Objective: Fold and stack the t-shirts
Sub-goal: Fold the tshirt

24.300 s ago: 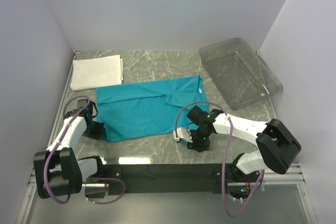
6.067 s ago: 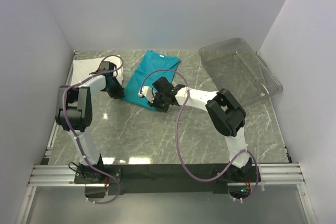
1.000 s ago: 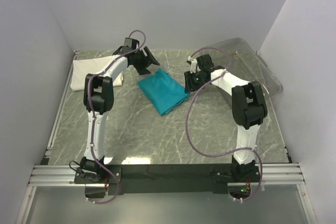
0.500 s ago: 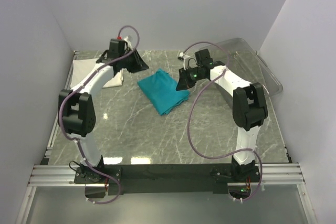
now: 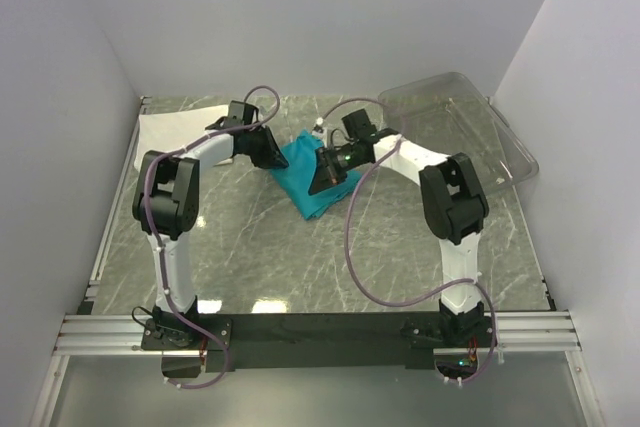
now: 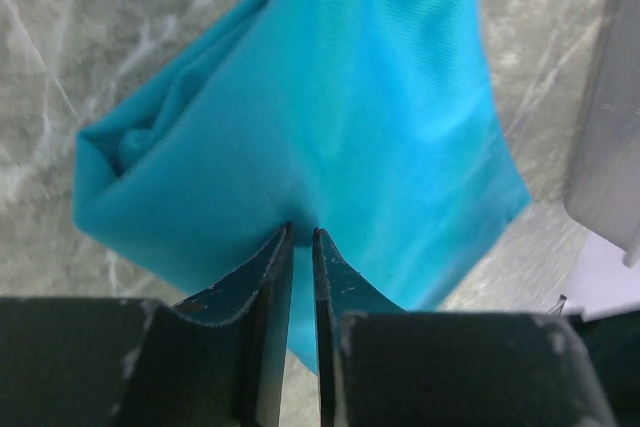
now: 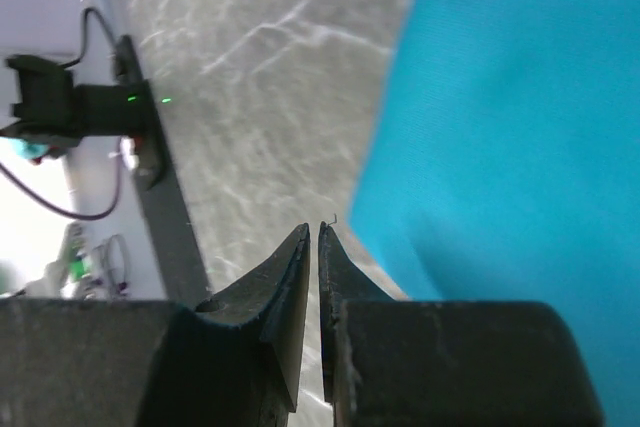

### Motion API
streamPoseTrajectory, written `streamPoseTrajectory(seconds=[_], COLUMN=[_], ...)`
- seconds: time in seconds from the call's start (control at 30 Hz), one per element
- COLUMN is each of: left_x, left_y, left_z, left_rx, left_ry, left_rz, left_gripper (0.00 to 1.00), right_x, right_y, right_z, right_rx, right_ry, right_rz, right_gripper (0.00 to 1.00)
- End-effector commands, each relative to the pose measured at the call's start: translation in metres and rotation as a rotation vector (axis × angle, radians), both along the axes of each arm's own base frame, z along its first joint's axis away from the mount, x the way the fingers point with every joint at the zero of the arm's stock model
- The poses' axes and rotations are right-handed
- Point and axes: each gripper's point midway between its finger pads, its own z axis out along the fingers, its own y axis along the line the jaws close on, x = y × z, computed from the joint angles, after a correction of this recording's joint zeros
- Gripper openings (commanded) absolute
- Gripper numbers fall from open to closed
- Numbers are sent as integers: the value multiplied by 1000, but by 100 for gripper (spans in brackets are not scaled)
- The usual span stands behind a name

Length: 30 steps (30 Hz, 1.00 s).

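The left gripper [image 6: 302, 237] has its 2 fingers drawn almost together, with only a thin slit between them. The tips rest at the near edge of the teal-blue t-shirt [image 6: 340, 117], and no fold of cloth shows caught in the slit. The right gripper [image 7: 312, 232] is closed the same way and holds nothing. Its tips hang over the teal-blue shirt.

From above, the 2 arms come at the teal-blue t-shirt from opposite sides. It lies on the marble table [image 5: 300, 257] toward the far middle, folded into a small, thick packet set at an angle. One end looks bunched and rounded rather than flat.

The white t-shirt [image 5: 165, 137] lies folded flat in the far left corner, apart from the teal one and partly hidden by the left arm. The clear plastic tray [image 5: 505, 162] stands at the far right with nothing visible in it.

Folding looks about done, so stacking is probably the step in hand: 2 folded shirts, not yet one on the other. The next move would need both grippers to open and take the packet by opposite edges, pinching through all its layers. They would then have to lift together so the folds do not slip open, carry it left and lay it squarely on the white t-shirt.
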Motion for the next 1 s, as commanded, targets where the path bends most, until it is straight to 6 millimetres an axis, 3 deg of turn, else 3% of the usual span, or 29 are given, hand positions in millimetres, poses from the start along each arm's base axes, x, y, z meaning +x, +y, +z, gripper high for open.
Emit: streamPoseTrajectory(seconds=[0.0, 0.13, 0.33, 0.47, 0.6, 0.7, 0.73, 0.77, 0.8, 0.9, 0.97], left_x=[9, 8, 13, 18, 27, 33, 34, 40, 41, 49, 50], left_y=[-3, -1, 0, 4, 25, 30, 28, 26, 20, 11, 4], left_z=[-11, -25, -31, -24, -18, -12, -7, 5, 17, 55, 78], left_rx=[13, 28, 37, 21, -22, -38, -45, -56, -94, -146, -193], left_ry=[-10, 12, 19, 10, 18, 6, -7, -50, -74, -168, -209], left_rz=[-19, -11, 1, 35, 114, 121, 109, 98, 67, 32, 6], left_gripper=[19, 19, 22, 40, 49, 51, 52, 53, 53, 54, 55], right_x=[-13, -9, 3, 0, -9, -16, -24, -28, -24, -14, 0], right_y=[24, 37, 21, 6, -2, -2, 2, -2, -2, -14, -21], right_z=[-4, -24, -57, -71, -72, -48, -24, -12, 5, 44, 52], right_rx=[47, 1, -98, -118, -103, -12, 74, 97, 154, 220, 211], right_ry=[90, 144, 211, 265, 287, 243, 235, 241, 149, 97, 62], right_rz=[27, -9, -145, -171, -148, -31, 41, 69, 131, 140, 98], right_gripper=[15, 16, 15, 13, 12, 13, 13, 13, 13, 13, 13])
